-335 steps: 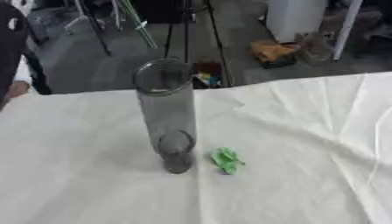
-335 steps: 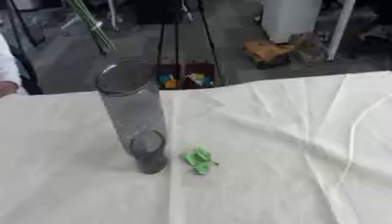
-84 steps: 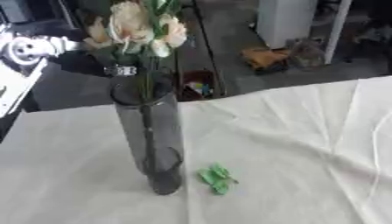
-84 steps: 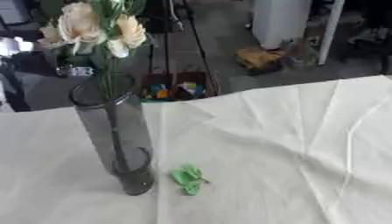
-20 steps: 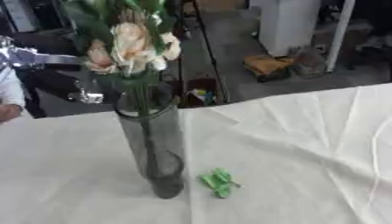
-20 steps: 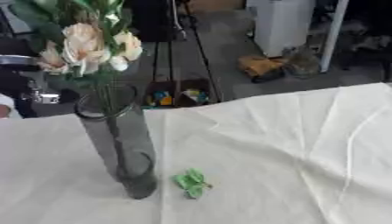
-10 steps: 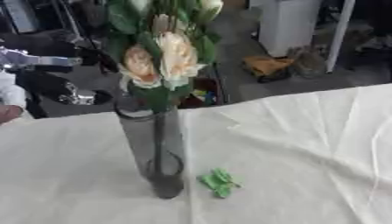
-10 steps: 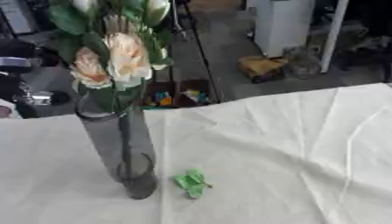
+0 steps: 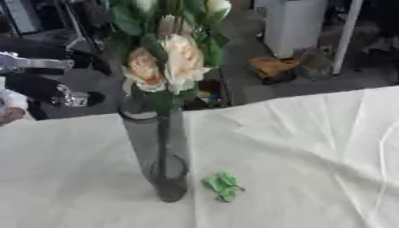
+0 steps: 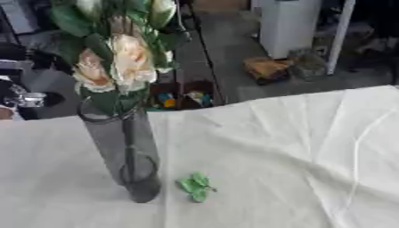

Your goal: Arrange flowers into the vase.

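Left, far edge: a silver and black arm (image 9: 31, 62) enters from the left beyond the counter's far edge. Its hand is not discernible, so whether the fingers are open or closed cannot be told. No right hand shows in either view.

Left of centre: vase (image 9: 160, 151), a tall clear dark-tinted cylinder, upright on the counter (image 9: 311, 147), which is covered with a creased white cloth.

In the vase: flowers (image 9: 168, 58), pale peach and cream blooms with green leaves, stems running straight down inside the glass. Long axis vertical, in line with the vase. Blooms and leaves sit at and above the rim; nothing grips them that can be seen.

Just right of the vase base: a small green scrap (image 9: 223, 186), apparently a fallen leaf or sprig, lying flat, close to the glass but apart from it.

Right: open cloth, bare to the right and near edges, giving wide room for a hand to approach. Left of the vase is also open.

Judgement: the bunch appears seated; the left arm is the nearer one. The tall narrow vase would likely tip if knocked sideways near the top.
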Motion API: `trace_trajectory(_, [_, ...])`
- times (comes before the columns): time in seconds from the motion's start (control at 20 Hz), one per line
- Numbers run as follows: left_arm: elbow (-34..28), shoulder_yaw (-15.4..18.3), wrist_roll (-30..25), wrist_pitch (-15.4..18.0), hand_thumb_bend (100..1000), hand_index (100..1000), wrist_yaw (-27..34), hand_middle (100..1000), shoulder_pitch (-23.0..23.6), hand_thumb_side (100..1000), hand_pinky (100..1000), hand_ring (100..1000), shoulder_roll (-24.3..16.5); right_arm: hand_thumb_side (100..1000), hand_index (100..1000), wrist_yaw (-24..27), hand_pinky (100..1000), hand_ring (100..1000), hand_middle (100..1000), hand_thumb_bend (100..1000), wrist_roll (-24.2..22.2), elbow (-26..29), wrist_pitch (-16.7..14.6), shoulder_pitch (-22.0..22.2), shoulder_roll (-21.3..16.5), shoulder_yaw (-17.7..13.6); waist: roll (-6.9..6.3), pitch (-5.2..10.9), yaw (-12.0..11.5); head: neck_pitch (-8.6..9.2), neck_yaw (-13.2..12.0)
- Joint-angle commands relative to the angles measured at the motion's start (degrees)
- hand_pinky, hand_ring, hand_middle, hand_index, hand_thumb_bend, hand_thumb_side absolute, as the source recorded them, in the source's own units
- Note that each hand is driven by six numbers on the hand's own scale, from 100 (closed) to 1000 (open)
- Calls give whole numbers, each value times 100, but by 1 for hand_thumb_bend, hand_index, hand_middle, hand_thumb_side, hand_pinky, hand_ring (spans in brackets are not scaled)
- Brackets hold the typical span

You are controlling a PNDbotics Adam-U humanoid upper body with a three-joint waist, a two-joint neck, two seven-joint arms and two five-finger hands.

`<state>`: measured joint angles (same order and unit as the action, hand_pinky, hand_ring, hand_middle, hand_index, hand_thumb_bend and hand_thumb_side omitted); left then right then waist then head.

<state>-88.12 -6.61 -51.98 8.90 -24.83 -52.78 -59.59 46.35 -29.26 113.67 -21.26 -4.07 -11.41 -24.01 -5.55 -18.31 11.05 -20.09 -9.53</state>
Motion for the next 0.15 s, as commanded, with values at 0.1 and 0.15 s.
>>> trace_trajectory(0.1, [-81,224,1,-53,269,1000,98,1000,2,947,1000,1000,-333,901,779,56,958,749,449,100,-7,92,-48,-3,-132,-46,44,108,-23,-36,5])
trace_trajectory(0.15, [-89,253,1,-66,256,1000,133,1000,23,946,1000,1000,-348,901,779,58,957,749,450,100,-1,92,-52,-1,-133,-47,48,109,-31,-37,10])
